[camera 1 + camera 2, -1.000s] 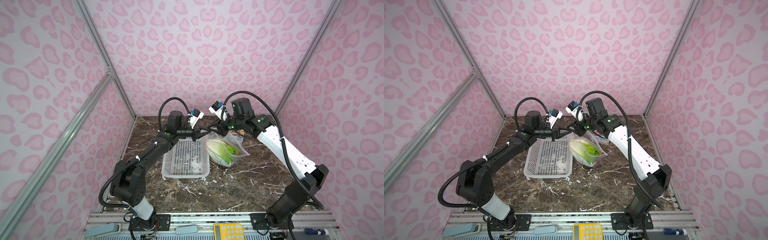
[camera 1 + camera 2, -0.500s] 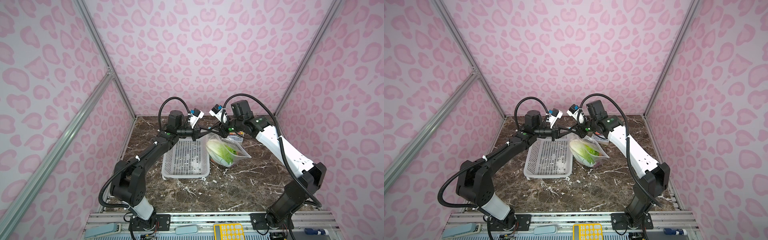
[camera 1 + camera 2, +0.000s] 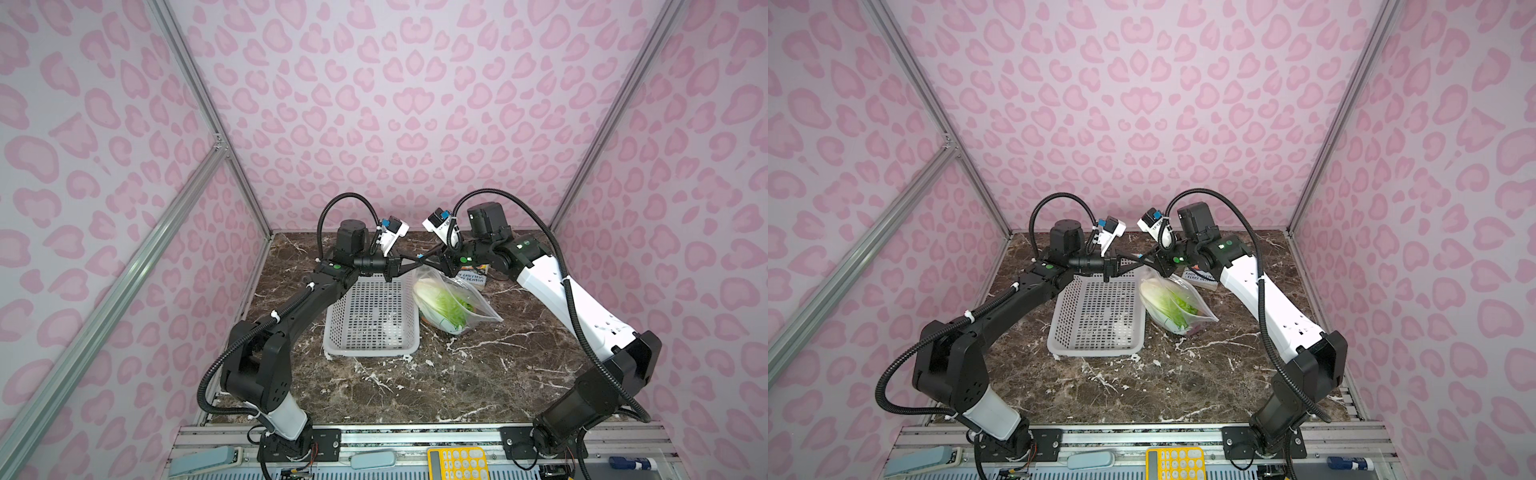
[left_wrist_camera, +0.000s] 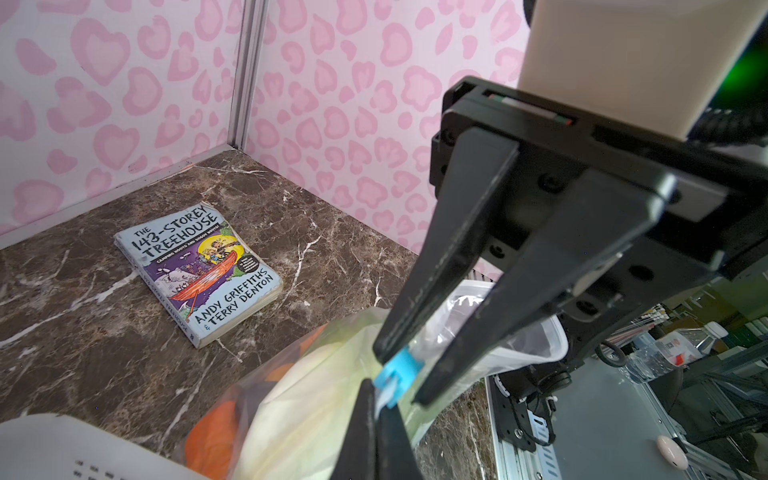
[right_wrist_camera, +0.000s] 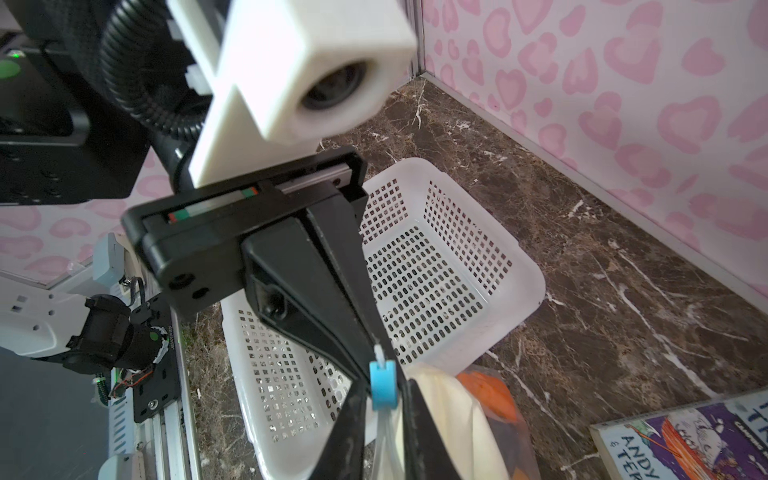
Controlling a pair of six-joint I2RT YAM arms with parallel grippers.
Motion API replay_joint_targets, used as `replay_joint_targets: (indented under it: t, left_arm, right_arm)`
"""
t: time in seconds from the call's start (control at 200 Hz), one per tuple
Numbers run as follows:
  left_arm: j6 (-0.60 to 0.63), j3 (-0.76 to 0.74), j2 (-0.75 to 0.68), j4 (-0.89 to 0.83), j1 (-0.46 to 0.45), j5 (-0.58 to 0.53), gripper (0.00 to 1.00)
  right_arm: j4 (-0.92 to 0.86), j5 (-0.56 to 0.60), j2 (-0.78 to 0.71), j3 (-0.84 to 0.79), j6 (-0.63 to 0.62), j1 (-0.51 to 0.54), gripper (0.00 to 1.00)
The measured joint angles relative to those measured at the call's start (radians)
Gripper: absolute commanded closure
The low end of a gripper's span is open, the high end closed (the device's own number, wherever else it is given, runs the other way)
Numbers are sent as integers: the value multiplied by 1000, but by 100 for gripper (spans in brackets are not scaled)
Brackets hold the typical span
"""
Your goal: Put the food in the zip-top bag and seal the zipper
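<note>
Straddling the blue slider (image 5: 382, 388), the right gripper (image 4: 401, 376) faces the left gripper (image 5: 370, 350).

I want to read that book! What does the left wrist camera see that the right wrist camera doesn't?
Only the left wrist camera shows the whole book cover, title readable; the right one catches just a corner. Only the right wrist camera shows the inside of the white basket; the left one catches just an edge. Both show the blue slider between the right arm's fingers, the left arm's fingers pinched on the edge of the bag, and the cabbage and something orange inside it.
</note>
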Motion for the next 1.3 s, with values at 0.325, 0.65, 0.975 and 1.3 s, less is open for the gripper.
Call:
replay_joint_targets:
  t: [0.325, 0.65, 0.975, 1.3]
  left_arm:
    - [0, 3, 1, 0, -1, 0, 96]
    - [-21, 2, 1, 0, 1, -20, 96]
    - [-89, -17, 1, 8, 3, -39, 96]
    - [-113, -27, 0, 32, 3, -60, 96]
  right_arm:
    - [14, -22, 23, 13, 11, 2, 89]
    - [28, -13, 7, -10, 19, 2, 97]
    - [132, 20, -66, -160, 38, 2, 96]
    - [151, 49, -123, -236, 63, -5, 97]
